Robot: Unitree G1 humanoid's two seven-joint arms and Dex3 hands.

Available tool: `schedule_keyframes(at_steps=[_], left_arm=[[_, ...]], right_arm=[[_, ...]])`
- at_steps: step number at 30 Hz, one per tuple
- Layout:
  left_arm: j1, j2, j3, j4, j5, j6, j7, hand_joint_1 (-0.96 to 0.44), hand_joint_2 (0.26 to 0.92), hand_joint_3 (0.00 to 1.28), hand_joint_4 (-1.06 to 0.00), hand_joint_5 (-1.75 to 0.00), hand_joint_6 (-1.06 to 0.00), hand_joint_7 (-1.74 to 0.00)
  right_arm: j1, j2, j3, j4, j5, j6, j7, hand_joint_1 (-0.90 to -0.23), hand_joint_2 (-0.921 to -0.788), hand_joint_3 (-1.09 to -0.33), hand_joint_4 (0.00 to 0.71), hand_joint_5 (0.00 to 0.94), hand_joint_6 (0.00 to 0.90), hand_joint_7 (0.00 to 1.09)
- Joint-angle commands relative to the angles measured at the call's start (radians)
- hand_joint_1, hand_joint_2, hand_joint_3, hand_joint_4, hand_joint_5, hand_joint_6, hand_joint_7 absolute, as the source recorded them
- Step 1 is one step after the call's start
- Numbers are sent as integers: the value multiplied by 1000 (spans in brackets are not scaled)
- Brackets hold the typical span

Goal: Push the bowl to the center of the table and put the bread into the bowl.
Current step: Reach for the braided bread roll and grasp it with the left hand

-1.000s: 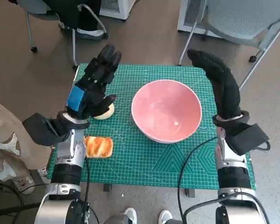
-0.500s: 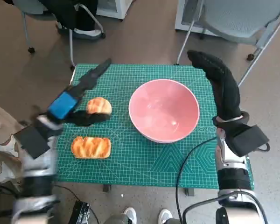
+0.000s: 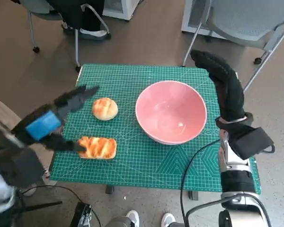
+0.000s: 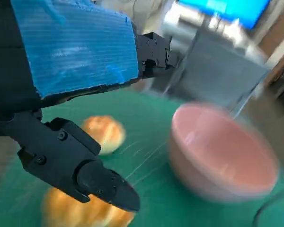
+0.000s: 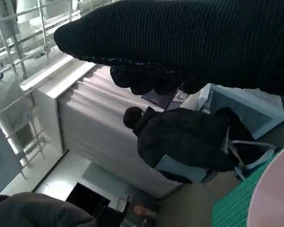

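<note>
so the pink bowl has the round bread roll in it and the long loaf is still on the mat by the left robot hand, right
Not quite. The pink bowl is empty; the round bread roll lies on the green mat to the bowl's left, apart from it, as the head view shows. The long loaf is on the mat by the left robot hand.

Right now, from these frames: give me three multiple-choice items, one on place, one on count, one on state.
1. Where does the pink bowl stand on the green mat?
A. toward the right hand's side
B. at the left edge
C. off the mat

2. How many pieces of bread lie on the mat?
A. one
B. two
C. three

3. What is in the bowl?
A. a round bun
B. both breads
C. nothing

Answers:
1. A, it sits beside the right hand.
2. B, a round bun and a long striped loaf.
3. C, its inside shows bare pink; both breads lie outside it, near the left hand.
</note>
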Motion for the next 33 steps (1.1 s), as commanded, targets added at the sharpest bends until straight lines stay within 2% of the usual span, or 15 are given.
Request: schedule_keyframes(at_steps=[1, 7, 11, 18, 33], left_arm=[[4, 57, -38, -62, 33, 47, -21, -206, 611, 0, 1, 1, -163, -59], [-15, 116, -117, -148, 127, 208, -62, -157, 637, 13, 1, 1, -141, -37], [-26, 124, -162, -149, 153, 249, -71, -126, 651, 19, 1, 1, -134, -26], [-43, 116, -221, -92, 165, 228, -63, -78, 656, 19, 1, 1, -133, -18], [-108, 77, -347, 47, 269, 159, -2, -78, 660, 19, 1, 1, -143, -15]], right_arm=[[9, 8, 11, 15, -19, 20, -7, -716, -921, -845, 188, 4, 117, 264], [4, 10, 10, 18, -5, 28, 8, -715, -921, -849, 188, 4, 114, 272], [4, 10, 7, 20, 5, 29, 16, -714, -921, -852, 188, 3, 111, 277], [4, 7, 5, 22, 18, 28, 26, -713, -921, -854, 187, 2, 106, 286], [15, 4, -6, 1, 31, 45, 40, -712, -921, -857, 185, 1, 94, 305]])
